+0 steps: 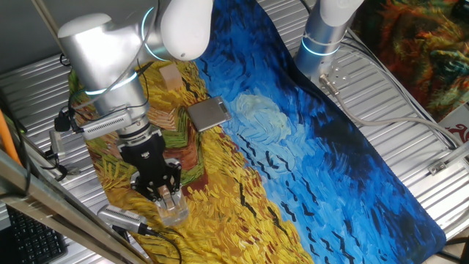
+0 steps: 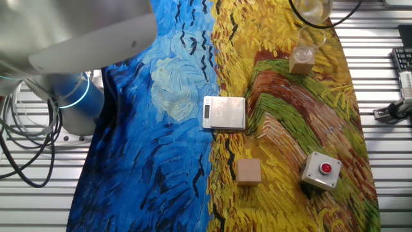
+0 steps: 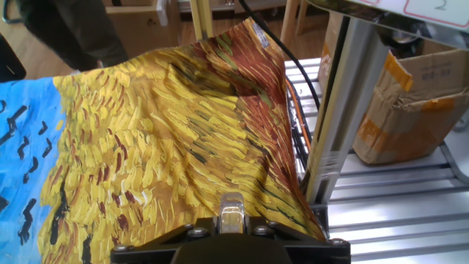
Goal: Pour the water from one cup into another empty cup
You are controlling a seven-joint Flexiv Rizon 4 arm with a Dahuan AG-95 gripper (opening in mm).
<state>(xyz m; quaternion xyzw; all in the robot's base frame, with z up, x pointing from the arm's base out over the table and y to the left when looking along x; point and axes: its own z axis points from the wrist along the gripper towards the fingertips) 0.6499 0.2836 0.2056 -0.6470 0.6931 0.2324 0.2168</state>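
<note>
Clear tumbler [image 1: 174, 210] is standing upright on the yellow part of the painted tablecloth [image 1: 293, 147], near the table's edge, with the gripper [image 1: 168, 194] reaching down from above and its fingers closing around the rim. In the other fixed view, the small clear cup [image 2: 302, 57] is sitting on a wooden block at the cloth's far end. Water cannot be made out.
</note>
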